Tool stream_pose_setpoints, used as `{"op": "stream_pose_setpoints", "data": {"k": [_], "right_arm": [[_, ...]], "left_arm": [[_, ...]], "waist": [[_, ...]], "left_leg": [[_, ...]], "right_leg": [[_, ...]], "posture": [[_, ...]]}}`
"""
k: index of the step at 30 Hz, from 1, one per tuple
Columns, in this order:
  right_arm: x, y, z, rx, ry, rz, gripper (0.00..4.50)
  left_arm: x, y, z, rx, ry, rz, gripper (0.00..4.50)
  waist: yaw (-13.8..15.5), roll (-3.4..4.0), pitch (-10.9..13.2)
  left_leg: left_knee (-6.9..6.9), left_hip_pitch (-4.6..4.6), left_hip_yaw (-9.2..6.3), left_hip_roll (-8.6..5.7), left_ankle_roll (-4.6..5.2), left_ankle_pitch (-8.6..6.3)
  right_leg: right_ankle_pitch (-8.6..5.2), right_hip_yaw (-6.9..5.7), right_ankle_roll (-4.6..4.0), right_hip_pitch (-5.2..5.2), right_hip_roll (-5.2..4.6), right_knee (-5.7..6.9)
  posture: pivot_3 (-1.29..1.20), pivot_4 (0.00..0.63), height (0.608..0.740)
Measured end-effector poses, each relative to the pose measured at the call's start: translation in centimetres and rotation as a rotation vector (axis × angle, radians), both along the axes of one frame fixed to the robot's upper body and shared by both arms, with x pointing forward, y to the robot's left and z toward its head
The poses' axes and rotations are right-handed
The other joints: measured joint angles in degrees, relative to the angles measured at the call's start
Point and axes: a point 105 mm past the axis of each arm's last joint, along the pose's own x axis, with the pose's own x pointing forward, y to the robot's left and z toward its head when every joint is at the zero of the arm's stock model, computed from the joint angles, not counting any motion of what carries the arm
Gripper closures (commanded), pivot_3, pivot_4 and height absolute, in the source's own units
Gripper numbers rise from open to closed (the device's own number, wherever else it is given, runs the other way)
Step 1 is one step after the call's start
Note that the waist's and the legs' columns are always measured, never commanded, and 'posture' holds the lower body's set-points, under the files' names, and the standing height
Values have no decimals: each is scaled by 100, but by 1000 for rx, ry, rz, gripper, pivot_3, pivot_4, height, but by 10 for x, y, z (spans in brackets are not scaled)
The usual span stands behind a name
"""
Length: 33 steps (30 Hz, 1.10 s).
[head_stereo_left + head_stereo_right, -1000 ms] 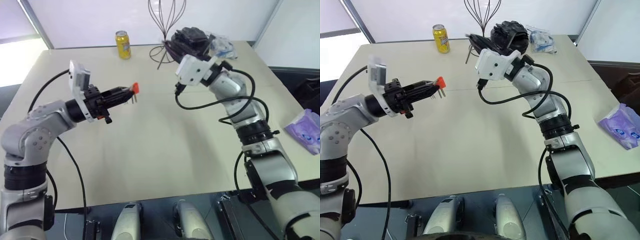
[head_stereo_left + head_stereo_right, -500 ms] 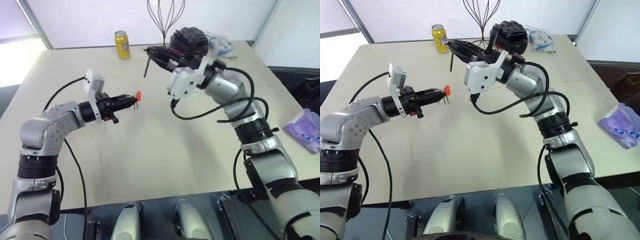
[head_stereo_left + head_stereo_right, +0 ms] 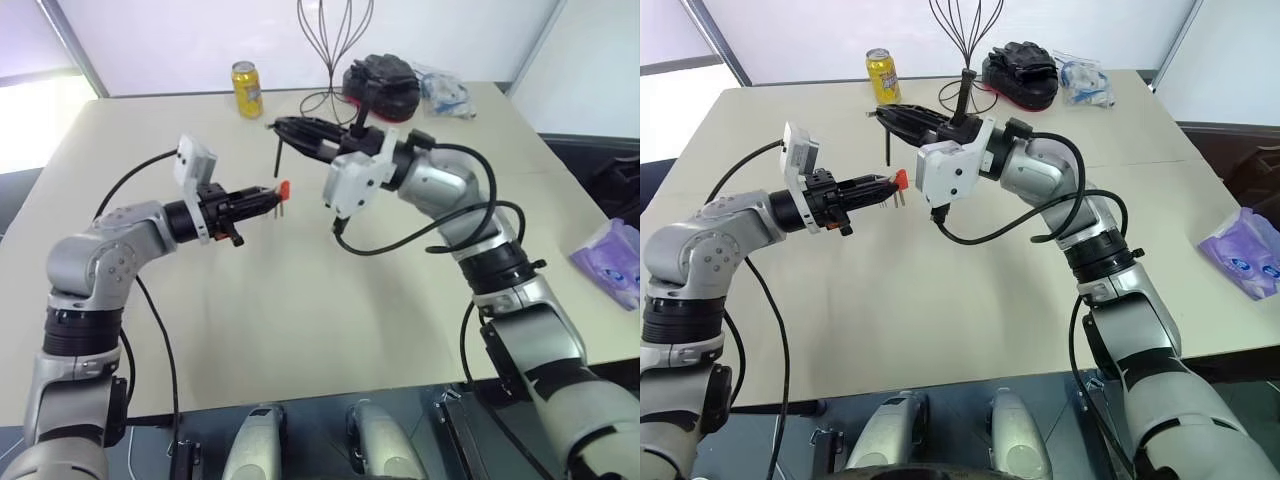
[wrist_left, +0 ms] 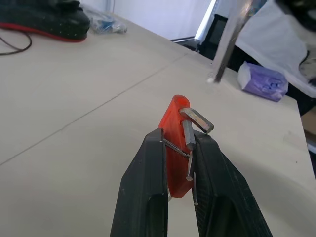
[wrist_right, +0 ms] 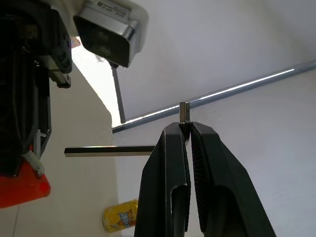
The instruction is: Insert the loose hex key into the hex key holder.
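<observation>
While clamped in the left gripper [image 3: 268,196], orange-red hex key holder [image 3: 283,189] above table [image 3: 300,300]; at its 12 o'clock, loose hex key [image 3: 278,156], pinched by right gripper [image 3: 276,126].

The left gripper [image 3: 272,194] clamps the small orange-red plastic hex key holder [image 3: 283,189]. Just above it hangs the thin dark L-shaped hex key [image 3: 278,156], pinched in the right gripper [image 3: 276,126].

Partly hidden and cropped things
The left end effector [image 4: 175,163] covered the hex key holder's [image 4: 175,131] lower sides; the purple packet [image 3: 612,262] was cut off at the frame's edge.
</observation>
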Motion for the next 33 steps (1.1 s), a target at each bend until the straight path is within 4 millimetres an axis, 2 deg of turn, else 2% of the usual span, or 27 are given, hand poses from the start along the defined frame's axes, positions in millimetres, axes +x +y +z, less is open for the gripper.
{"op": "stream_pose_setpoints", "data": {"k": [8,33], "right_arm": [[8,-5,-10,-39,-8,-29,4484],[12,-10,-9,-53,-22,-49,4484]], "left_arm": [[-2,-1,0,7,6,-7,4212],[0,1,-2,8,15,2,4212]], "waist": [[-2,0,0],[-2,0,0]], "left_leg": [[0,0,1,0,0,0],[1,0,0,-1,0,0]], "right_leg": [[0,0,0,0,1,0],[0,0,0,0,0,0]], "posture": [[0,150,740],[0,150,740]]}}
